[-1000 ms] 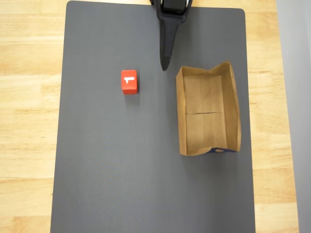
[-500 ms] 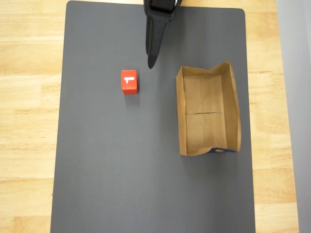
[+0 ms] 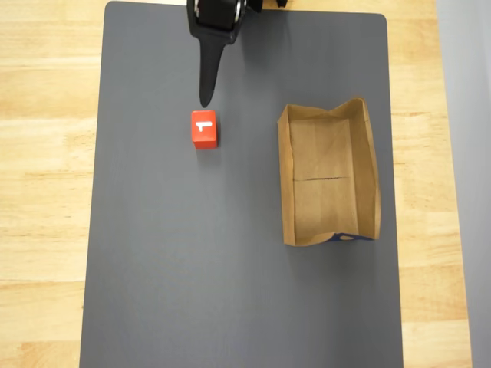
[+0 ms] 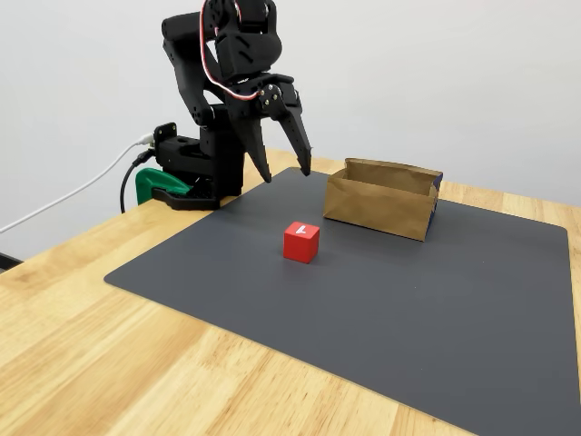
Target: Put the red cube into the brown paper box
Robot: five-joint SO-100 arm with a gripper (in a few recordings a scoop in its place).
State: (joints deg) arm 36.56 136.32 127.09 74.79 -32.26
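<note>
The red cube (image 3: 204, 128) (image 4: 300, 242), white T mark facing up, rests on the dark grey mat to the left of the brown paper box (image 3: 285, 184) in the overhead view. The tan box (image 4: 377, 204) stands empty, a crease across its floor and a blue-printed bit at its near end. My black gripper (image 3: 205, 96) (image 4: 287, 174) hangs above the mat just beyond the cube's far edge, pointing down. In the fixed view its two fingers stand spread apart, open, with nothing between them.
The grey mat (image 3: 192, 268) covers most of a wooden table (image 3: 46, 192). The arm's base (image 4: 195, 173) with a green clamp (image 4: 159, 184) and cables sits at the far left corner in the fixed view. A pale wall stands behind.
In the overhead view the gripper has swung left, from near the box's far-left corner to just above the cube. Cube and box have not moved.
</note>
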